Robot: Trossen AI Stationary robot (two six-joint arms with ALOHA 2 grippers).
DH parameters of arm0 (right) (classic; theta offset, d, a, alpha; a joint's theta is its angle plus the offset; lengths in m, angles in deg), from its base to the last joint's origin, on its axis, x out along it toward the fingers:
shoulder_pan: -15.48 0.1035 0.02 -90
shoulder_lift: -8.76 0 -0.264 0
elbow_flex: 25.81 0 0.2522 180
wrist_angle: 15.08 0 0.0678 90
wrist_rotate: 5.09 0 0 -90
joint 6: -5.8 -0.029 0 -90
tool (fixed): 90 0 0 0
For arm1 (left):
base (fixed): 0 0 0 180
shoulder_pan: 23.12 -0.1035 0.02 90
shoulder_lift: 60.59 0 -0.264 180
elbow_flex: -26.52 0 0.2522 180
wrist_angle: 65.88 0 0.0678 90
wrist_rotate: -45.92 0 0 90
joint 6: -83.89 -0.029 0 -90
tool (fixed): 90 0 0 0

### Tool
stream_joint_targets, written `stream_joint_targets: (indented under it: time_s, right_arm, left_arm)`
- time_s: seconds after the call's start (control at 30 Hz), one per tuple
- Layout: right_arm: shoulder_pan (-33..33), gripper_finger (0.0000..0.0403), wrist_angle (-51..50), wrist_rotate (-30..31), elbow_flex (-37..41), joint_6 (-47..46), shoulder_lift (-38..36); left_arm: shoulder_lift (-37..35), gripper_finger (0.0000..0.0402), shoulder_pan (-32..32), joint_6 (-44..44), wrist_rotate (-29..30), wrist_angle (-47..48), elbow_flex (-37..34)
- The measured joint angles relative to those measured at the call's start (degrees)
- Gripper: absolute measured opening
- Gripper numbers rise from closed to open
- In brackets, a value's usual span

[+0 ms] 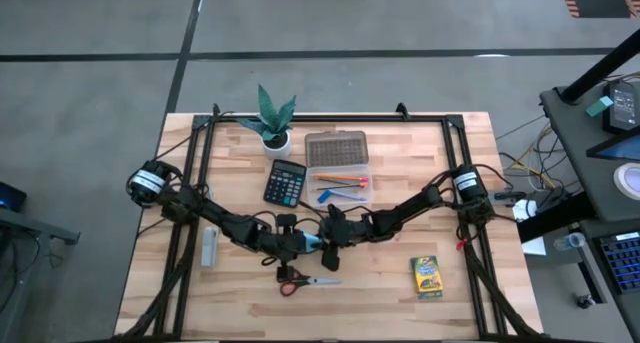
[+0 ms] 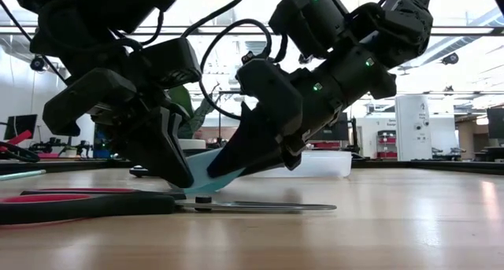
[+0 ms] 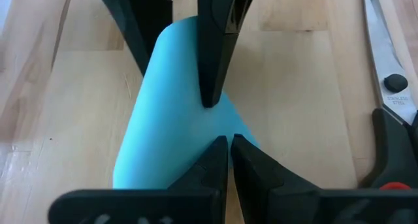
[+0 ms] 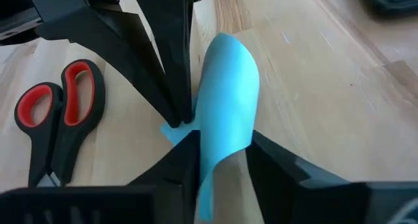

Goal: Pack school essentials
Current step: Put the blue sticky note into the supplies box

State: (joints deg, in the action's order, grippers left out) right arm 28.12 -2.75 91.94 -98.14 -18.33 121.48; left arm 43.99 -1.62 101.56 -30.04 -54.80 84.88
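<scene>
The light-blue note pad [image 1: 313, 243] is bowed into a curve between both grippers at the table's middle, near its near edge. My left gripper [image 3: 230, 149] is shut on one of its edges. My right gripper [image 4: 222, 152] faces it with the pad [image 4: 228, 87] between its fingers. The red-handled scissors [image 1: 305, 280] lie flat on the table just nearer than the grippers. The yellow-green crayon box [image 1: 428, 276] lies flat to the right. Pens lie in the clear box [image 1: 338, 163]. My left gripper pinches the note pad's edge [image 3: 219, 129] between its two fingertips, slanting down from the table's left. The pad [image 2: 206, 164] is tilted and curved, with its low corner near the table. My right gripper has the bowed pad's other end [image 4: 219, 142] between its two fingers, one on each face, slanting down from the table's right. The pad arches away from the fingers toward the left gripper.
A calculator [image 1: 285, 181], a potted plant [image 1: 272, 118] and the clear box with a grey lid stand toward the far edge. A small grey object [image 1: 208, 248] lies left of the arms. The scissors' blades [image 2: 260, 207] point right, just nearer than the grippers.
</scene>
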Motion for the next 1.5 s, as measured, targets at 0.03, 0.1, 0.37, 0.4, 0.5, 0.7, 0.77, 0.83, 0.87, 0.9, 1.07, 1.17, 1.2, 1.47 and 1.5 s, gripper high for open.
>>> stream_joint_targets:
  time_s: [0.03,0.1,0.37,0.4,0.5,0.7,0.77,0.83,0.87,0.9,1.07,1.17,1.2,1.47,1.5]
  right_arm:
    - [0.0,0.0096,0.0,0.0,0.0,0.0,0.0]
    - [0.0,0.0081,0.0,0.0,0.0,0.0,0.0]
    - [0.0,0.0055,-1.0,0.0,-0.1,0.6,-0.7]
    - [-0.1,0.0054,-1.6,0.0,-0.1,0.8,-1.1]
    - [0.0,0.0054,-4.3,0.3,-0.1,2.0,-3.2]
    - [-0.3,0.0050,-8.7,0.7,-0.1,5.3,-7.5]
    - [-0.3,0.0046,-8.7,0.7,-0.1,5.2,-7.9]
    - [-0.3,0.0044,-9.0,0.7,-0.1,4.5,-7.9]
    - [-0.3,0.0043,-9.5,0.7,-0.1,3.8,-7.8]
    - [-0.3,0.0043,-10.0,0.7,-0.1,2.5,-7.8]
    - [-0.8,0.0044,-10.2,0.9,-0.1,-3.8,-7.8]
    - [-1.0,0.0046,-10.5,1.1,-0.1,-4.8,-7.7]
    - [-1.1,0.0048,-10.8,1.3,-0.1,-4.8,-7.7]
    - [-1.3,0.0059,-10.8,1.6,-0.1,-4.9,-7.7]
    - [-1.3,0.0060,-10.8,1.6,-0.1,-5.2,-7.7]
  left_arm:
    - [0.0,0.0006,0.0,0.0,0.0,0.0,0.0]
    - [-0.4,0.0006,0.0,0.0,0.0,0.0,0.0]
    - [-3.6,0.0006,0.0,-0.1,1.3,2.6,0.0]
    - [-4.2,0.0006,0.1,-0.1,1.6,3.2,0.0]
    - [-6.5,0.0006,0.3,-0.1,2.4,7.0,0.0]
    - [-12.4,0.0006,0.6,-1.5,5.9,13.8,-0.4]
    - [-13.8,0.0006,0.6,-2.0,7.1,13.6,-0.3]
    - [-13.9,0.0006,0.6,-2.1,7.4,13.0,-0.1]
    - [-13.7,0.0006,0.6,-2.1,7.4,13.4,-0.2]
    - [-13.3,0.0006,0.6,-2.0,7.4,13.6,-0.3]
    - [-12.0,0.0006,0.6,-1.6,7.6,13.8,-0.7]
    - [-11.8,0.0006,0.5,-1.6,11.2,13.8,-2.2]
    - [-11.8,0.0006,0.3,-1.5,12.3,13.0,-2.8]
    - [-11.7,0.0006,-0.2,-1.2,7.7,1.6,-6.4]
    - [-11.7,0.0006,-0.2,-1.5,6.0,-1.1,-6.9]
